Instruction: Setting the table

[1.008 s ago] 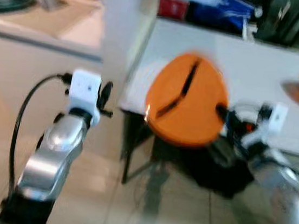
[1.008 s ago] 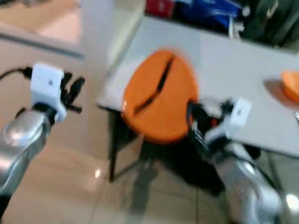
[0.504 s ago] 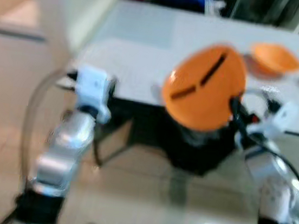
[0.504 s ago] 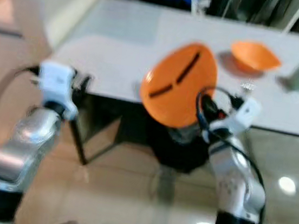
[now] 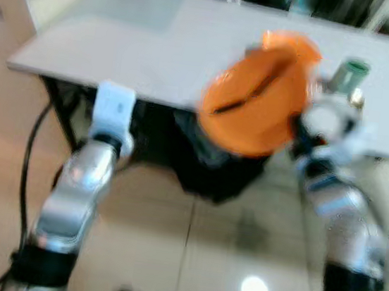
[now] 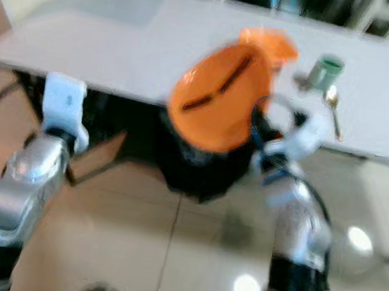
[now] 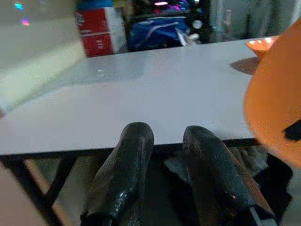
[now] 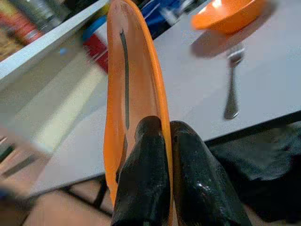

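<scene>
floor tiles point(image 5: 188, 258) lie nearest, glossy, with both silver arms reaching out above them. the left gripper point(image 7: 162, 155) hangs at the near edge of the table point(image 5: 143, 47) with its two black fingers close together and nothing between them. to the right, the right gripper point(image 8: 162, 141) is clamped on the rim of one orange plate point(image 5: 255, 110), carried tilted up on edge just in front of the table's near edge, not yet over the top. the plate bears dark line marks on its face.

farther on, on the right part of the table, sit one orange bowl point(image 8: 225, 14), partly hidden behind the plate in the head views, one fork point(image 8: 231, 89) just near of the bowl, one green cup point(image 6: 326, 71) to the right of the bowl, and what looks like one spoon point(image 6: 332, 109) near the cup, though blur makes that uncertain. beyond the far edge stand a red box point(image 7: 99, 30) and a blue bag point(image 7: 155, 30).

the grip is a thin pinch on the rim alone, so the plate could swing or slip out, by my reading. set down carelessly, it could knock the bowl, fork or cup, which lie close to its path. the pictures are blurred, so the robot is likely moving, which adds to that risk.
</scene>
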Robot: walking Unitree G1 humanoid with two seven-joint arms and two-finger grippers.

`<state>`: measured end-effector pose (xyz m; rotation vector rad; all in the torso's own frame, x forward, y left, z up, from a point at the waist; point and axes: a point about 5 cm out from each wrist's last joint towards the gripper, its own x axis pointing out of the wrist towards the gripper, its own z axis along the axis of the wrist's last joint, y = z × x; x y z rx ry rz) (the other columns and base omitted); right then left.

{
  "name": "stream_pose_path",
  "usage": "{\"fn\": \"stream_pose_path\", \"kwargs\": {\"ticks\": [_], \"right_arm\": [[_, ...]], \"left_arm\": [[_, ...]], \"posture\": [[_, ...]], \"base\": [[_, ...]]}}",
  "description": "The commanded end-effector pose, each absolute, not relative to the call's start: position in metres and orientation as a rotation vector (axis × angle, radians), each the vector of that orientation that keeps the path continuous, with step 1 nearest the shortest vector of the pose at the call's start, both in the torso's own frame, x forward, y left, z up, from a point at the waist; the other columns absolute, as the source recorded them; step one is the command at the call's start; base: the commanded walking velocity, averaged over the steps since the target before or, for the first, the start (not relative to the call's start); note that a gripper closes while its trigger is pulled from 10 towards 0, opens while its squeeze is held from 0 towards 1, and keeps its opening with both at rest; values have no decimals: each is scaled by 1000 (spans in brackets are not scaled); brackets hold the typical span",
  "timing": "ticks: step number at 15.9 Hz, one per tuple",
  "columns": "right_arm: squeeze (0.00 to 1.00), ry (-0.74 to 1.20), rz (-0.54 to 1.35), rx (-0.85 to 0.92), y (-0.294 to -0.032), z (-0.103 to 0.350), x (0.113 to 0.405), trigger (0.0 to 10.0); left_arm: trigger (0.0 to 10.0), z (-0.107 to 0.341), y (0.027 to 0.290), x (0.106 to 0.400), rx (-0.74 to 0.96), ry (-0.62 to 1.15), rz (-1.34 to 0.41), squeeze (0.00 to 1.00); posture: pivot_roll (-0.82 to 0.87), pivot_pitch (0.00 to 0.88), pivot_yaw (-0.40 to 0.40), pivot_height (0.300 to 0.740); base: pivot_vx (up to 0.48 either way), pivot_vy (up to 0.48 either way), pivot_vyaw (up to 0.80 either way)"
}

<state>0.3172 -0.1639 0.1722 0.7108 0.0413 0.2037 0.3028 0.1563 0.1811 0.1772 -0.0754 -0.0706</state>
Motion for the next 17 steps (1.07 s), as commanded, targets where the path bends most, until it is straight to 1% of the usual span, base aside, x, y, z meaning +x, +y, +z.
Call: {"fn": "stream_pose_path", "kwargs": {"ticks": [1,3,4,5,6,8,17], "right_arm": [[0,-3,190,703,-174,178,314,10000],[0,35,174,706,-168,173,313,10000],[0,56,166,679,-168,170,311,10000],[0,63,176,645,-166,168,310,10000],[0,60,180,654,-165,168,309,10000],[0,65,171,674,-161,172,313,10000],[0,63,171,675,-162,172,314,10000]], "left_arm": [[10000,186,150,302,189,-99,-90,0],[10000,183,157,300,186,-85,-68,0],[10000,185,156,301,131,-84,-62,0],[10000,188,154,302,141,-94,-70,0],[10000,190,152,301,141,-108,-92,0],[10000,191,153,303,159,-112,-110,0],[10000,192,152,304,161,-115,-119,0]], "posture": [[-13,100,-19,740],[-27,109,-16,740],[-23,109,-17,740],[-16,114,-19,740],[-16,108,-19,740],[-27,108,-12,740],[-23,108,-11,740]], "base": [[0,-472,800],[0,-472,628],[0,0,0],[0,0,0],[0,0,0],[426,0,0],[428,0,-413]]}}
